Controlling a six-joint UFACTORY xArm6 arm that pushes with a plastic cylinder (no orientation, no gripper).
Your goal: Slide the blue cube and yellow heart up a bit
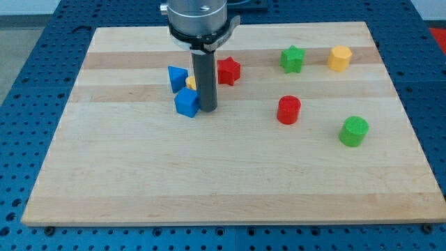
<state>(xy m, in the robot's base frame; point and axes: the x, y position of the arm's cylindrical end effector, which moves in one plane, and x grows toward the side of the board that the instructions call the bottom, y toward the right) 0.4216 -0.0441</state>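
Observation:
The blue cube (187, 102) lies left of centre on the wooden board (230, 174). The yellow heart (191, 83) is just above it, mostly hidden behind my rod; only a small yellow edge shows. A second blue block (177, 77), wedge-like, sits to the upper left of the cube. My tip (208, 110) rests on the board right beside the blue cube's right side, touching or nearly touching it, and just below the yellow heart.
A red star (228, 70) lies right of the rod. A green star (293, 58) and a yellow hexagonal block (339, 58) sit at the upper right. A red cylinder (288, 109) and a green cylinder (354, 131) lie to the right.

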